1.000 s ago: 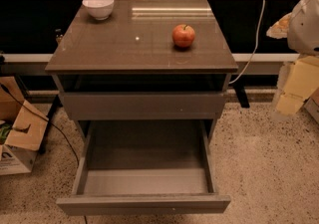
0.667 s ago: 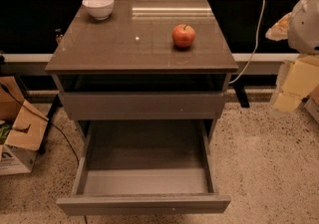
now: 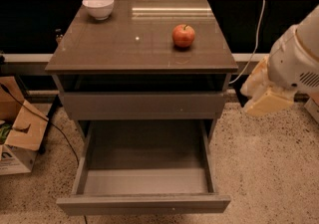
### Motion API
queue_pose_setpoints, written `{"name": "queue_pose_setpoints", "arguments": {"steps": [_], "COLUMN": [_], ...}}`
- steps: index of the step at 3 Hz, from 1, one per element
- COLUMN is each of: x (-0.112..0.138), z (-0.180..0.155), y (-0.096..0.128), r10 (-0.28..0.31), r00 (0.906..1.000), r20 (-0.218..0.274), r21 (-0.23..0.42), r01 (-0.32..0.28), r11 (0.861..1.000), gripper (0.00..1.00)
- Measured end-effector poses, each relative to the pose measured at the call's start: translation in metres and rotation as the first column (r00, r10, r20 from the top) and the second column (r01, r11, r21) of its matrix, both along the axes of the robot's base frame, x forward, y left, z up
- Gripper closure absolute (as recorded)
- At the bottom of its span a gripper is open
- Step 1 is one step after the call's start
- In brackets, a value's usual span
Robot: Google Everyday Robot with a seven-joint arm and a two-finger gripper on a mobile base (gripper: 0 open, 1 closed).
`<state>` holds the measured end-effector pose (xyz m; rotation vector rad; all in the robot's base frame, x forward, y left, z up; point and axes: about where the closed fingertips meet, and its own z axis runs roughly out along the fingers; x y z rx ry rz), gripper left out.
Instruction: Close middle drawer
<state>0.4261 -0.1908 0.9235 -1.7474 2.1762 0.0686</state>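
Observation:
The middle drawer (image 3: pixel 143 204) is pulled far out toward me at the bottom of the grey cabinet. Its shallow box (image 3: pixel 144 158) is empty and its low flat front is as wide as the cabinet. Above it the taller grey drawer front (image 3: pixel 143 106) stands slightly out, with a dark gap under the cabinet top. My white arm (image 3: pixel 296 58) comes in from the right edge. My gripper (image 3: pixel 262 96), with cream-yellow parts, hangs to the right of the cabinet at the height of the taller front, apart from both drawers.
A red apple (image 3: pixel 183 35) and a white bowl (image 3: pixel 98 6) sit on the cabinet top (image 3: pixel 124 44). An open cardboard box (image 3: pixel 20 136) and a black cable lie on the speckled floor at the left. A white cable (image 3: pixel 256 34) hangs behind at the right.
My arm and gripper have moved left and down, closer to the cabinet's right side. The drawers, apple and bowl have not moved.

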Motion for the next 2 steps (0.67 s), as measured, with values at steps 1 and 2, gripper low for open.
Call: {"name": "queue_pose_setpoints", "arguments": {"steps": [1,2], "x": [-0.012,-0.021], "z": [-0.048,-0.103], "y": [0.015,0.021], "r10": [0.026,0.034], "r00": [0.9985,0.9932], "r20": [-0.049,-0.111], "r21": [0.079,0.133], "r01": [-0.022,-0.019], "r11": [0.997,0.991], "gripper": [0.82,1.0]}}
